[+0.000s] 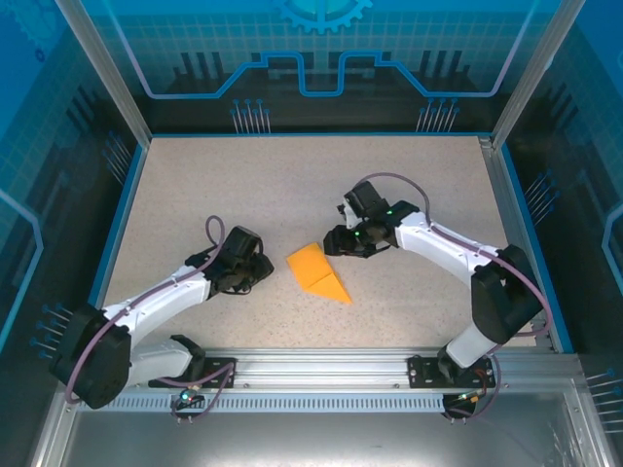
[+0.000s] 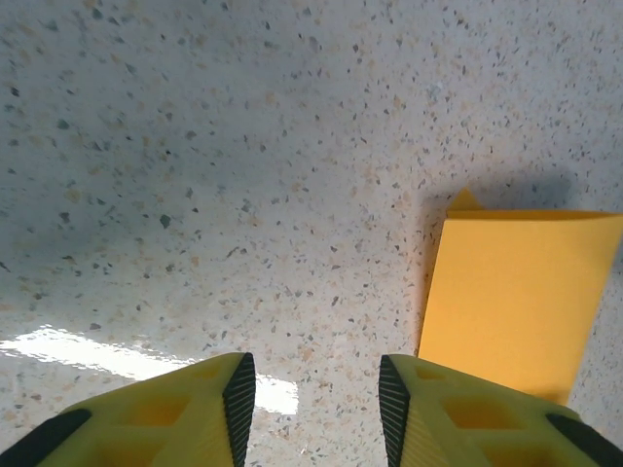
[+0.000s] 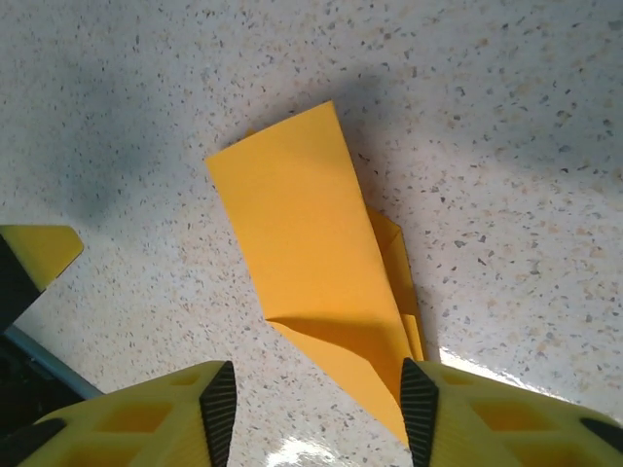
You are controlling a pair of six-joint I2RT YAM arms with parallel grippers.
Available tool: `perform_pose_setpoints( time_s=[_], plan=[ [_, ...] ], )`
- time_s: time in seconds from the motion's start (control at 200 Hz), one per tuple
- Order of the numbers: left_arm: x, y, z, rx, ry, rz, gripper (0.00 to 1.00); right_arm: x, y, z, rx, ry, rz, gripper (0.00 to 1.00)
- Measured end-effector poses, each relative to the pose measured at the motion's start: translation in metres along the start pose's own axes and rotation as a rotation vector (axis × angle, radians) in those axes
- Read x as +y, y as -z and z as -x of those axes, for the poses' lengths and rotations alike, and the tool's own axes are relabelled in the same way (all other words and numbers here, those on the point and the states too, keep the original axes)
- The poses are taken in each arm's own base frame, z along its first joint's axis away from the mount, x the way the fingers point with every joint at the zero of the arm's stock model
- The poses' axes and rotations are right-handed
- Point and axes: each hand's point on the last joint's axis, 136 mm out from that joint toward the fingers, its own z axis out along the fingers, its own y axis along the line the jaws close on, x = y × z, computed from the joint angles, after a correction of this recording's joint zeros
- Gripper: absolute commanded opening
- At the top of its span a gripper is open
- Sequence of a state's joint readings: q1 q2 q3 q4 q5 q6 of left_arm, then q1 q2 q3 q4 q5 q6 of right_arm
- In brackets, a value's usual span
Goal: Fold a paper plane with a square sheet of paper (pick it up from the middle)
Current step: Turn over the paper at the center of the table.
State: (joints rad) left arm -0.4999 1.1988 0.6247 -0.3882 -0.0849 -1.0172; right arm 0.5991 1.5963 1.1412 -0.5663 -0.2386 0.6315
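The sheet of paper (image 1: 316, 272) is bright orange and lies flat at mid-table. It is folded into a broad angular shape with a point toward the near right. My left gripper (image 1: 265, 270) sits just left of it, open, with bare table between its fingers. In the left wrist view the paper (image 2: 516, 292) lies beyond the right finger of that gripper (image 2: 316, 389). My right gripper (image 1: 334, 243) hovers at the paper's far right corner, open. In the right wrist view the paper (image 3: 311, 253) runs down toward the right finger of that gripper (image 3: 316, 399), and layered edges show along its right side.
The speckled table (image 1: 292, 185) has a blue rim on the left and far sides and a metal rail (image 1: 321, 362) along the near edge. A yellow fingertip of the left gripper (image 3: 39, 248) shows at the left of the right wrist view.
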Motion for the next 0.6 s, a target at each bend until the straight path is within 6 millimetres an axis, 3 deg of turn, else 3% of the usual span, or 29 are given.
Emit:
perform_pose_setpoints(
  time_s=[0.095, 0.39, 0.6],
  plan=[
    [-0.002, -0.004, -0.004, 0.027, -0.006, -0.006, 0.43, 0.0, -0.013, -0.012, 0.052, -0.003, 0.049, 0.3],
    [-0.007, -0.017, -0.017, 0.111, -0.028, -0.018, 0.44, 0.004, -0.057, -0.025, 0.161, -0.026, 0.155, 0.27],
    [-0.014, -0.023, -0.024, 0.16, -0.03, -0.045, 0.46, -0.001, -0.085, -0.016, 0.185, -0.065, 0.15, 0.27]
  ],
)
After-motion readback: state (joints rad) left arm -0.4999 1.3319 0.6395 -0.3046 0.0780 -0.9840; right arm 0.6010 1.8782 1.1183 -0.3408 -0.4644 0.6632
